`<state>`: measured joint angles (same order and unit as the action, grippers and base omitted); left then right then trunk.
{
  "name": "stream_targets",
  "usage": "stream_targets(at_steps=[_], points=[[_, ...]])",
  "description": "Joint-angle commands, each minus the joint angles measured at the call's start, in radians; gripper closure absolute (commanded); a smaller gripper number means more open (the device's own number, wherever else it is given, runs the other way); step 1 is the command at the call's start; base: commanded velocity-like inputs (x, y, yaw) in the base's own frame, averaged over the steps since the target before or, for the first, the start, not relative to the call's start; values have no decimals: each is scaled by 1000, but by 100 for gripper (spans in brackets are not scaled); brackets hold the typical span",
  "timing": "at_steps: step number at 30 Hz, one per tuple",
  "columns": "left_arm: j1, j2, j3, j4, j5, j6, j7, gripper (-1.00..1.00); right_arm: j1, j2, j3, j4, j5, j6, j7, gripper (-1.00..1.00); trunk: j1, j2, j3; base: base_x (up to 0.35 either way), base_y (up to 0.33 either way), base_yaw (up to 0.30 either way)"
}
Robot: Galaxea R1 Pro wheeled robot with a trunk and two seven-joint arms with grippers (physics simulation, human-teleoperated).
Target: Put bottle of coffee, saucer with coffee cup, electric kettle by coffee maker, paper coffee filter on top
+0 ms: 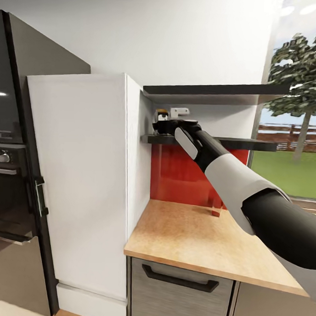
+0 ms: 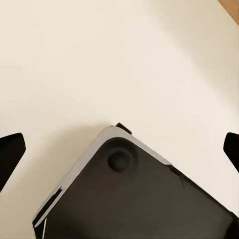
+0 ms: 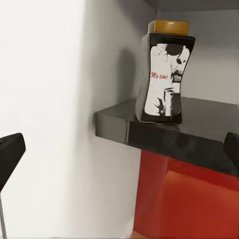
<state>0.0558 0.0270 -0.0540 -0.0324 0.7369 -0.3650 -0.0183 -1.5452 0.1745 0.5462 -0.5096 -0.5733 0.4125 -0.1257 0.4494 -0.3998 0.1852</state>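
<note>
The bottle of coffee point(image 3: 164, 72) is seen upright on the dark shelf point(image 3: 164, 134); its label writing cannot be read clearly. The right gripper point(image 1: 165, 126) is held apart before it.

One bottle of coffee point(image 3: 164, 72), two dark wall shelves point(image 1: 216, 90), one kitchen countertop point(image 1: 205, 243), one drawer handle point(image 1: 179, 279), one built-in oven point(image 1: 9, 193).

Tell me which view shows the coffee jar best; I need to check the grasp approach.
The right wrist view: the coffee jar stands upright near the shelf edge, label and yellow lid plain, between the open fingertips. In the head view the right gripper hides most of it, leaving the lid. The left wrist view looks elsewhere.
</note>
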Motion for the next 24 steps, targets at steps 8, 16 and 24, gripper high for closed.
stream_targets(at_steps=[8,16,24], points=[[1,1,-6,-1,11,-2,-2,-100,-1,0,-69,0,-10,171,-63,-100,1,0,0,161,0,0],[1,1,-5,-1,12,-2,-2,-100,-54,0,-86,18,-12,234,-145,-100,1,0,0,13,0,0],[1,-1,-4,-2,12,-2,-2,-100,-99,0,-101,50,-14,232,-151,-100,1,0,0,0,0,0]])
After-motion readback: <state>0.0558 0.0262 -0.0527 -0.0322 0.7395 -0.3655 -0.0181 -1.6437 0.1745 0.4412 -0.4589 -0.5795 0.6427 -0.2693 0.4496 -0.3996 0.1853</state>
